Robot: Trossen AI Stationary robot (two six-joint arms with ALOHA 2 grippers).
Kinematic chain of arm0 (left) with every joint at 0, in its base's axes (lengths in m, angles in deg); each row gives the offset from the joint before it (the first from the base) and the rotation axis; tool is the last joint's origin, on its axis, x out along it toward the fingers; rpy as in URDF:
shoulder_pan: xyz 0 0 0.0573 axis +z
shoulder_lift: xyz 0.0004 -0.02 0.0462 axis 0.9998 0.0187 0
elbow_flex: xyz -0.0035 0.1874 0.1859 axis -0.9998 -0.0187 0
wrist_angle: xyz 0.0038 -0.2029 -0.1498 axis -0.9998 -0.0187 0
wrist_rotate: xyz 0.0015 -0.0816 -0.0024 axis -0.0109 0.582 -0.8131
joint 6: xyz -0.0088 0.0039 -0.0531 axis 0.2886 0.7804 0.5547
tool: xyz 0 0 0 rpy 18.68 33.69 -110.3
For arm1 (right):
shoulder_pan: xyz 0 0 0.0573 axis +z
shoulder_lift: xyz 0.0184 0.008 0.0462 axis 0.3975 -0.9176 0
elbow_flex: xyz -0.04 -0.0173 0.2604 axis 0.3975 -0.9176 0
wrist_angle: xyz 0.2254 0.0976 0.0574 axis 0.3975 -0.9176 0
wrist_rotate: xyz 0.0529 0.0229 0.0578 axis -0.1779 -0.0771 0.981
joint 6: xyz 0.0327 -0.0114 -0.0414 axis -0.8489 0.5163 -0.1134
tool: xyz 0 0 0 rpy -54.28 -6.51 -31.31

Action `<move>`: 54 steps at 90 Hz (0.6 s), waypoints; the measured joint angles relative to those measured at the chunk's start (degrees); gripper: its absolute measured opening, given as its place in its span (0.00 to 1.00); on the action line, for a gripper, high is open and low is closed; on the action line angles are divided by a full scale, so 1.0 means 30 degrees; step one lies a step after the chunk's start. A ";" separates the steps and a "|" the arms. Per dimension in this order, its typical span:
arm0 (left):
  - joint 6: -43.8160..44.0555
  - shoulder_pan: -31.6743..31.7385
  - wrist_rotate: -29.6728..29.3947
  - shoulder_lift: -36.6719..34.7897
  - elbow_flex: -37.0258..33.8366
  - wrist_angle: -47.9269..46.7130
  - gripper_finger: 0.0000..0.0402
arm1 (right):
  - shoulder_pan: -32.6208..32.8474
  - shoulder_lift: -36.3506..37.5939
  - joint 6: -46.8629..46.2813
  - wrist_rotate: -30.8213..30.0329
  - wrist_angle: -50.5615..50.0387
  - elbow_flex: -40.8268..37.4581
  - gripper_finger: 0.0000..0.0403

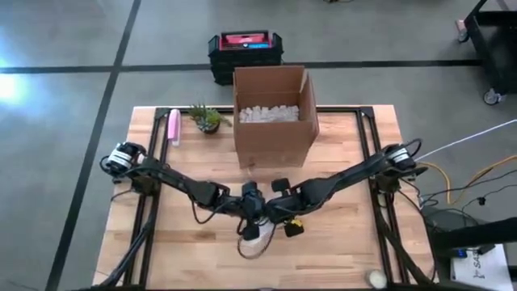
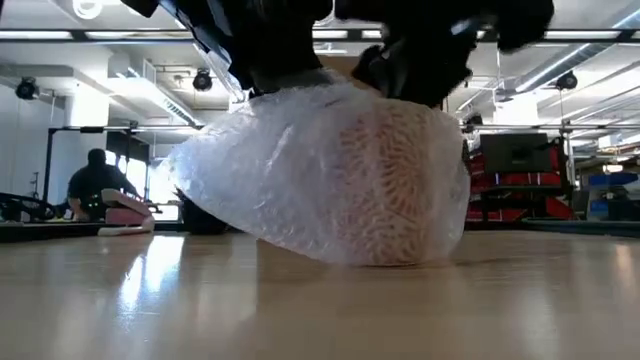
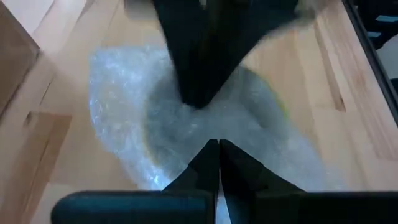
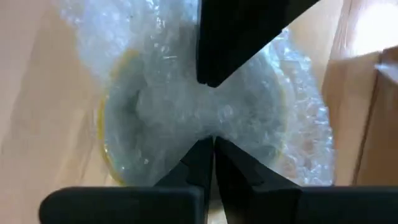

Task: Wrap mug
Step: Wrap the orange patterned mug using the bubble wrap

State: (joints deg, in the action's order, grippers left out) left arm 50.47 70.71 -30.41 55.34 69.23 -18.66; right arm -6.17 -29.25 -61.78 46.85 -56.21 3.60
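The mug (image 2: 395, 175), patterned and with a yellow rim (image 4: 102, 140), stands on the table near its middle, covered in clear bubble wrap (image 2: 260, 170). The wrap (image 1: 257, 234) sticks out above the wood to one side of the mug. Both grippers come down over the mug's mouth, tip to tip. My left gripper (image 3: 216, 144) and my right gripper (image 4: 210, 142) are both shut, their tips in the wrap that dips into the mug's opening. My left gripper presses its shut fingertips (image 3: 208, 152) down on the bubble wrap over the mug's mouth (image 3: 205, 124), slanting down from the table's left. The wrap sinks into the opening there. My right gripper presses its shut fingertips (image 4: 202, 152) on the wrap inside the mug's mouth (image 4: 186, 118), slanting down from the table's right. The mug stays standing on the table.
An open cardboard box (image 1: 273, 113) with white filler stands at the far middle. A small potted plant (image 1: 208, 119) and a pink object (image 1: 174, 127) lie to its left. A white round thing (image 1: 376, 278) sits near the front right corner. Bare wood lies on both sides.
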 joint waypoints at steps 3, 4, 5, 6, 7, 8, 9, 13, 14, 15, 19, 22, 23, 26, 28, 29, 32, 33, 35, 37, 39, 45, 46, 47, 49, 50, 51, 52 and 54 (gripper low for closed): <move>-0.0014 0.0000 0.0028 -0.0024 0.0000 0.0008 0.00 | 0.0000 -0.0050 0.0007 0.0023 -0.0020 -0.0005 0.02; -0.0018 0.0000 0.0035 -0.0033 0.0000 -0.0003 0.00 | 0.0000 -0.0055 0.0016 0.0023 -0.0020 -0.0001 0.02; -0.0020 0.0000 0.0036 -0.0036 0.0000 -0.0011 0.00 | -0.0002 -0.0062 0.0030 0.0026 -0.0020 0.0001 0.02; -0.0020 0.0000 0.0034 -0.0036 0.0000 -0.0018 0.00 | -0.0007 -0.0071 0.0049 0.0031 -0.0020 0.0001 0.02; -0.0016 0.0000 0.0038 -0.0040 0.0000 -0.0018 0.00 | -0.0007 -0.0071 0.0059 0.0040 -0.0025 -0.0003 0.02; -0.0013 0.0000 0.0042 -0.0045 0.0000 -0.0019 0.00 | -0.0007 -0.0071 0.0063 0.0047 -0.0026 -0.0006 0.02; -0.0013 0.0000 0.0047 -0.0049 0.0000 -0.0024 0.00 | -0.0007 -0.0071 0.0061 0.0052 -0.0021 -0.0006 0.02; -0.0008 0.0003 0.0060 -0.0098 0.0000 -0.0041 0.00 | -0.0007 0.0080 0.0064 0.0065 -0.0041 -0.0029 0.02; 0.0002 0.0007 0.0081 -0.0109 0.0000 -0.0036 0.00 | -0.0007 0.0140 0.0064 0.0086 -0.0051 -0.0042 0.02; 0.0011 0.0007 0.0097 -0.0118 0.0000 -0.0025 0.00 | -0.0003 0.0223 0.0069 0.0111 -0.0078 -0.0047 0.02; 0.0061 0.0030 0.0133 -0.0124 0.0007 -0.0003 0.00 | 0.0022 0.0564 0.0048 0.0198 -0.0132 -0.0071 0.02; 0.0076 0.0036 0.0136 -0.0131 0.0007 0.0012 0.00 | 0.0029 0.0855 -0.0008 0.0198 -0.0194 -0.0071 0.02; 0.0085 0.0036 0.0136 -0.0131 0.0007 0.0022 0.00 | 0.0038 0.0970 -0.0017 0.0207 -0.0216 -0.0071 0.02; 0.0149 0.0036 0.0136 -0.0131 0.0031 0.0098 0.00 | 0.0076 0.1289 -0.0101 0.0259 -0.0284 -0.0086 0.02; 0.0201 0.0043 0.0142 -0.0131 0.0062 0.0151 0.00 | 0.0085 0.1488 -0.0159 0.0266 -0.0327 -0.0098 0.02; 0.0241 0.0051 0.0157 -0.0131 0.0073 0.0153 0.00 | 0.0090 0.1579 -0.0166 0.0267 -0.0340 -0.0101 0.02; 0.0318 0.0090 0.0179 -0.0129 0.0080 0.0127 0.00 | 0.0132 0.1835 -0.0212 0.0264 -0.0330 -0.0081 0.02; 0.0337 0.0095 0.0179 -0.0124 0.0080 0.0113 0.00 | 0.0134 0.1941 -0.0248 0.0264 -0.0348 -0.0051 0.02; 0.0350 0.0104 0.0187 -0.0124 0.0080 0.0098 0.00 | 0.0185 0.2189 -0.0300 0.0278 -0.0345 -0.0017 0.02; 0.0344 0.0109 0.0183 -0.0124 0.0080 0.0102 0.00 | 0.0224 0.2415 -0.0359 0.0284 -0.0322 0.0005 0.02; 0.0344 0.0109 0.0179 -0.0124 0.0080 0.0095 0.00 | 0.0248 0.2601 -0.0392 0.0278 -0.0250 0.0033 0.02; 0.0307 0.0091 0.0150 -0.0124 0.0080 0.0091 0.00 | 0.0336 0.2929 -0.0417 0.0476 0.0065 0.0089 0.02; 0.0301 0.0087 0.0150 -0.0124 0.0080 0.0089 0.00 | 0.0348 0.2936 -0.0435 0.0506 0.0079 0.0089 0.02; 0.0301 0.0087 0.0150 -0.0124 0.0080 0.0080 0.00 | 0.0373 0.2938 -0.0474 0.0539 0.0109 0.0073 0.02; 0.0293 0.0087 0.0150 -0.0124 0.0080 0.0077 0.00 | 0.0400 0.2931 -0.0536 0.0569 0.0253 0.0009 0.02; 0.0293 0.0087 0.0150 -0.0124 0.0080 0.0081 0.00 | 0.0412 0.2912 -0.0552 0.0585 0.0401 -0.0043 0.02; 0.0293 0.0087 0.0150 -0.0124 0.0080 0.0084 0.00 | 0.0425 0.2877 -0.0571 0.0600 0.0560 -0.0093 0.02; 0.0293 0.0087 0.0150 -0.0124 0.0080 0.0084 0.00 | 0.0437 0.2803 -0.0608 0.0605 0.0714 -0.0126 0.02; 0.0293 0.0087 0.0150 -0.0124 0.0080 0.0075 0.00 | 0.0452 0.2645 -0.0657 0.0606 0.1067 -0.0181 0.02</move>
State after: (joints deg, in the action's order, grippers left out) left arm 51.35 70.97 -29.96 54.97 69.47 -18.44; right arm -4.81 -21.31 -63.75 48.67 -53.01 3.05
